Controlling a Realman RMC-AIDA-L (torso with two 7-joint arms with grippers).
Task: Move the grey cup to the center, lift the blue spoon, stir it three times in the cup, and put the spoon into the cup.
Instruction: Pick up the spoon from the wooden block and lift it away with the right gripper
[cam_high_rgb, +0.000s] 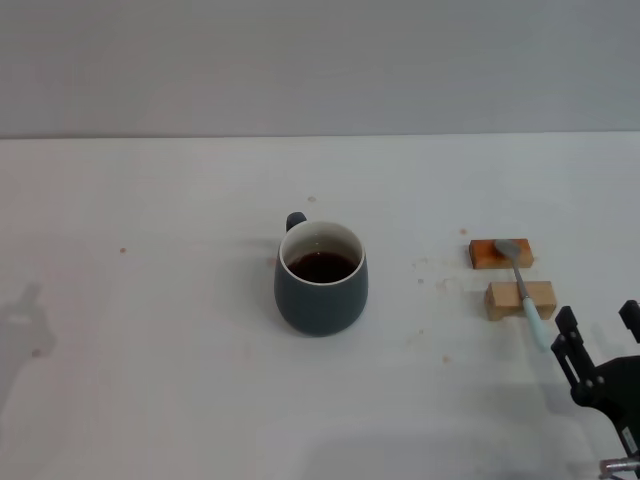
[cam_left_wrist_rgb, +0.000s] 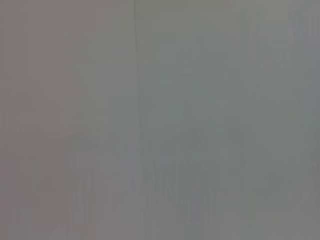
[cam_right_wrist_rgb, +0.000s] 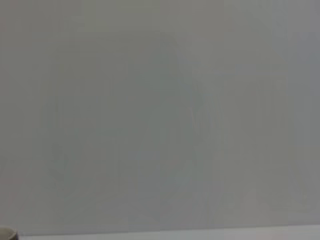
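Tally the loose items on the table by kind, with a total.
Dark slate-grey ceramic cup holding brown liquid: 1
Pale-blue-handled metal spoon lying across the blocks: 1
Small wooden blocks: 2
Total: 4

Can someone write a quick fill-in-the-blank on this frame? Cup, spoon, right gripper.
1. The grey cup holds dark ____ liquid.
2. The blue spoon lies across two wooden ____.
3. The right gripper sits near the spoon's handle end with its fingers ____.
4. Seen from the head view, the cup's handle points toward the ____ side of the table.

Missing words: brown; blocks; open; far
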